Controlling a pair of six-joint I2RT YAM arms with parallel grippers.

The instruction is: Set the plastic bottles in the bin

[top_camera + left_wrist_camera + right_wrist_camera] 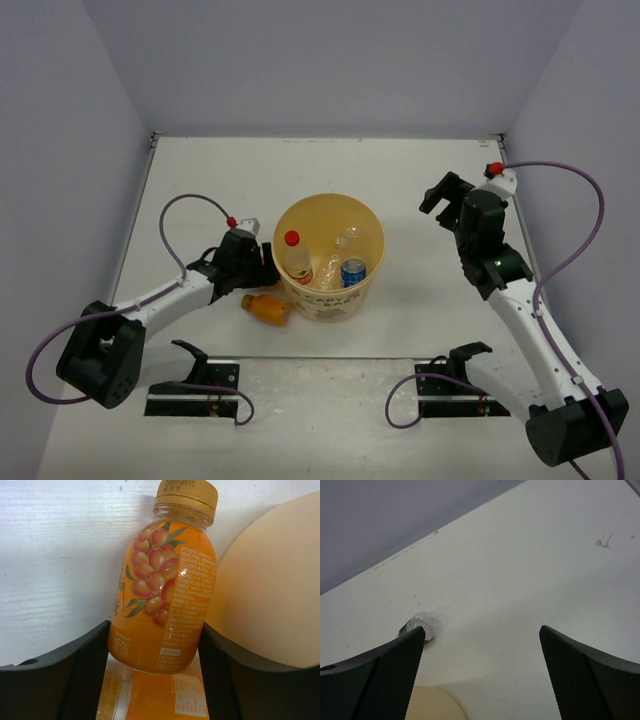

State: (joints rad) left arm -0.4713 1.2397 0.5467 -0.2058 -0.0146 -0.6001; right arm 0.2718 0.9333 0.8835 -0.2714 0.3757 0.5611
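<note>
Above: two plastic bottles [296, 255] and a drink can are sitting in the bin [330, 300], one orange bottle [267, 307] lying beside it. Left wrist: left hand [154, 630] is clamping a second orange bottle [165, 595]. Right wrist: right hand [481, 630] is hanging open over the worktop [520, 570].

I've got the yellow-orange bin [335, 303] upright mid-table with two bottles and a drink can inside: the red-capped bottle [295, 255] at its 9 o'clock, the clear unlabelled bottle [348, 238] toward 1, and the blue can [353, 272] near 5. One orange bottle [162, 590], with a gold cap and berry label, is pinched in my left gripper [154, 650] beside the bin's wall. The other orange bottle [268, 307] lies on its side at the bin's 8 o'clock.
</note>
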